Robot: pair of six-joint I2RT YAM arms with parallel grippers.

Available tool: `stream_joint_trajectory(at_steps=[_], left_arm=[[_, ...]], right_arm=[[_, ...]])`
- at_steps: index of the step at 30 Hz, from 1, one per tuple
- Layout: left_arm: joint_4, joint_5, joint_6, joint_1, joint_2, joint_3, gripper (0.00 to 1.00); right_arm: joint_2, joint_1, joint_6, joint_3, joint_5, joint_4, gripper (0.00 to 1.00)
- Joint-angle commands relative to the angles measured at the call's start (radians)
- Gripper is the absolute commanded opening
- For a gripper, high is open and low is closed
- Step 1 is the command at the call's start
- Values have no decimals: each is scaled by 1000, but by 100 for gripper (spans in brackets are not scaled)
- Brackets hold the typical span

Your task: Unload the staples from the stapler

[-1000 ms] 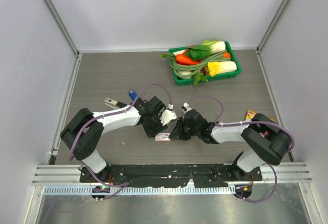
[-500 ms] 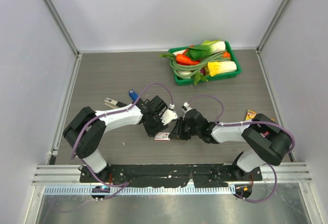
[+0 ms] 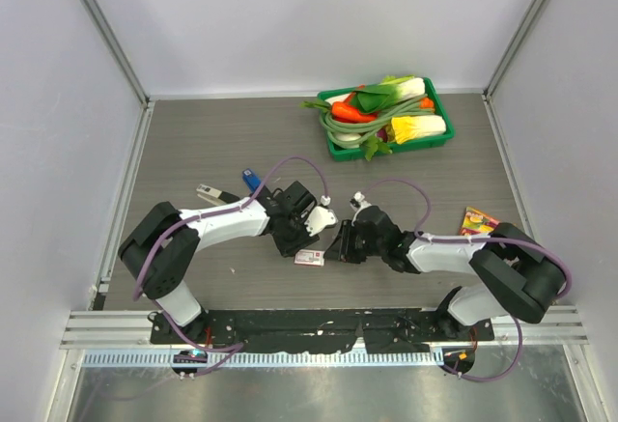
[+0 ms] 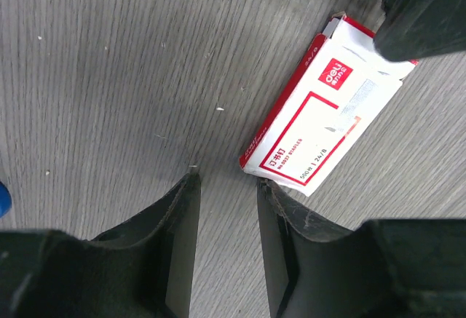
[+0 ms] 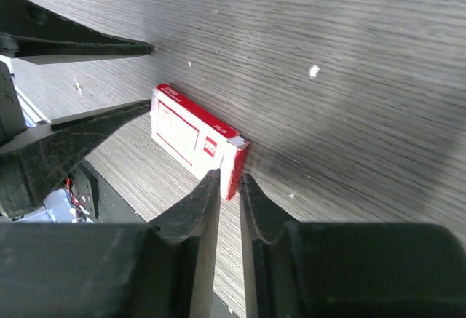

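L gripper (image 4: pixel 226 180) part open, empty, 1 finger touching box (image 4: pixel 320 121) | R gripper (image 5: pixel 226 177) slit apart at box end, grip unclear | stapler (image 3: pixel 249 179) on table (image 3: pixel 193 142), up-left of L gripper, untouched

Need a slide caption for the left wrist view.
Open left gripper over the wood table, white-and-red box beside one fingertip.

Matt grey wood-grain table (image 4: pixel 109 78); smooth white-and-red cardboard box (image 4: pixel 320 129).

One left gripper (image 4: pixel 226 180), one right gripper (image 5: pixel 229 176), one stapler (image 3: pixel 248 178), one white-and-red box (image 4: pixel 320 125), one green tray (image 3: pixel 450 125) and one packet (image 3: pixel 478 219) are counted.
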Motion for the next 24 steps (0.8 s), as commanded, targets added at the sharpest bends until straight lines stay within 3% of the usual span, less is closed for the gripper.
stream_joint_trajectory(at_steps=[1,8,24], left_arm=[[18,14,-13,-7,8,-27,40],[9,15,-21,-7,12,-16,40],[-10,46,-50,-16,20,7,40]], right_arm=[[-51,-14,-10,-30,26,-18,19],[-14,-14,-7,-33,1,10,11],[115,-12,30,17,-52,111,9]])
